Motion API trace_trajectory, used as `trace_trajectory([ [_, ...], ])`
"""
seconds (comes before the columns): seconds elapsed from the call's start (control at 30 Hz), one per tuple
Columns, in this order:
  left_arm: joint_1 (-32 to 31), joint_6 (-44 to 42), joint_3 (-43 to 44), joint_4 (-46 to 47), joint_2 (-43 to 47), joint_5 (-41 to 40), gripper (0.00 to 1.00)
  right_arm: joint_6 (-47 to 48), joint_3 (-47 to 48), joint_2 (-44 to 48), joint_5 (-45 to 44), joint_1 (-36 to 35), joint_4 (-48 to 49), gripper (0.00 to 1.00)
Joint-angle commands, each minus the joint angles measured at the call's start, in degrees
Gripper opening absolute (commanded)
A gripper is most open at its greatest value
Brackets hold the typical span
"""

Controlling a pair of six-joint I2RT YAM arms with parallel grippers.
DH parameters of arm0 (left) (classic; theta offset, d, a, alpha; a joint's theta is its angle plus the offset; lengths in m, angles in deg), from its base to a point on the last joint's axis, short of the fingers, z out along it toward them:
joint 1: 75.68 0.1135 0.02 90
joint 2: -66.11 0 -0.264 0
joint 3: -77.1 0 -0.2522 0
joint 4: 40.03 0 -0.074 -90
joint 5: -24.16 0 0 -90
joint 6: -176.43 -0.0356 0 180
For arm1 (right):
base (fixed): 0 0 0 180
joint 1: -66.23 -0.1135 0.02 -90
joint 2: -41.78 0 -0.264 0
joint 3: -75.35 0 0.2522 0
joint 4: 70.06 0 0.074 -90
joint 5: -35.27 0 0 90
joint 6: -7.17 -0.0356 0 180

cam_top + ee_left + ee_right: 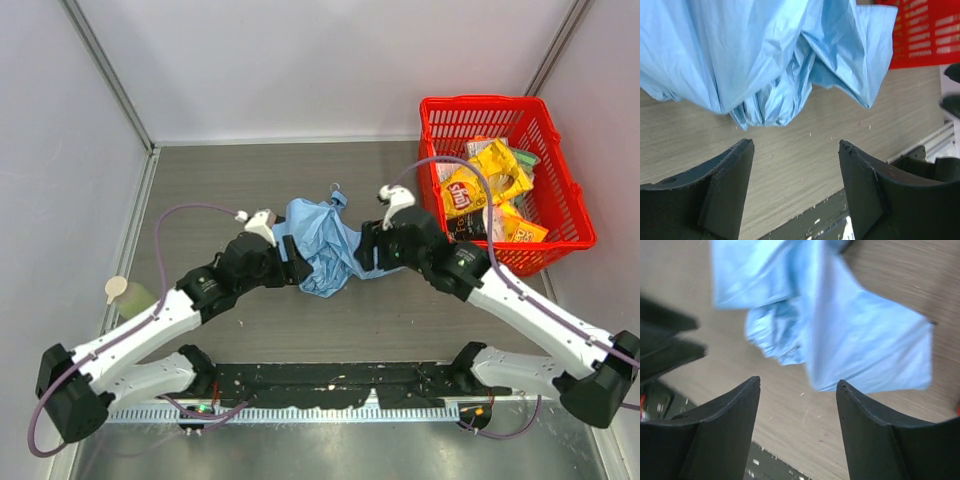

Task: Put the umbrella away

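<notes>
The umbrella point(322, 244) lies collapsed in the middle of the table, its light blue fabric loose and crumpled, with its small handle loop point(337, 190) at the far end. My left gripper point(298, 268) is open and empty at the fabric's left side. My right gripper point(362, 252) is open and empty at its right side. The fabric fills the top of the left wrist view point(765, 55), just beyond the open left fingertips point(746, 150). In the right wrist view the fabric point(840, 330) lies just beyond the open right fingertips point(842, 390).
A red basket point(545, 150) with snack bags point(482, 182) stands at the back right, and shows in the left wrist view point(925, 35). A small pale bottle point(128, 293) sits at the left edge. A black rail point(330, 385) runs along the near edge.
</notes>
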Motion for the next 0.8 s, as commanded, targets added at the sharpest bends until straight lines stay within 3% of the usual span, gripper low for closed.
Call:
trace_trajectory([
  [0.0, -0.8, -2.9, 6.9, 2.6, -3.3, -9.1, 0.7, -8.0, -5.2, -2.2, 3.8, 12.4, 4.0, 0.61],
  [0.07, -0.2, -5.3, 11.2, -0.3, -6.7, -11.7, 0.83, -10.0, -6.2, -5.2, 9.6, 15.0, 8.9, 0.55],
  [0.1, 1.1, -5.8, 13.1, -1.6, -8.5, -10.7, 0.97, -10.2, -6.0, -7.6, 9.6, 15.2, 10.2, 0.54],
  [0.13, 3.4, -6.5, 14.9, -2.4, -10.6, -7.4, 1.0, -10.1, -5.6, -8.6, 9.7, 15.2, 11.0, 0.53],
  [0.17, 5.8, -6.7, 16.2, -2.6, -12.4, -4.1, 1.0, -10.0, -5.5, -10.8, 9.4, 15.2, 11.2, 0.52],
  [0.3, 9.7, -9.7, 18.2, 0.6, -20.5, 2.5, 1.0, -13.2, -10.0, -14.7, 12.5, 14.9, 18.0, 0.3],
  [0.37, 9.8, -10.6, 18.2, 1.6, -24.4, 6.1, 0.98, -17.5, -14.5, -17.0, 14.4, 13.4, 25.4, 0.29],
  [0.47, 9.8, -11.3, 14.8, 6.0, -28.5, 12.1, 0.83, -23.5, -17.4, -24.4, 13.2, 9.1, 40.6, 0.3],
  [0.57, 9.8, -11.7, 10.9, 6.9, -23.6, 4.8, 0.76, -26.3, -13.4, -33.2, 10.0, 2.1, 47.7, 0.33],
  [0.67, 10.1, -14.0, 7.0, 7.5, -13.2, -2.1, 0.96, -33.0, -8.8, -38.1, 7.6, -3.1, 52.2, 0.36],
  [0.77, 12.4, -17.4, 9.1, 0.2, -8.3, -1.0, 1.0, -39.5, -9.2, -37.7, 3.7, -6.1, 58.0, 0.37],
])
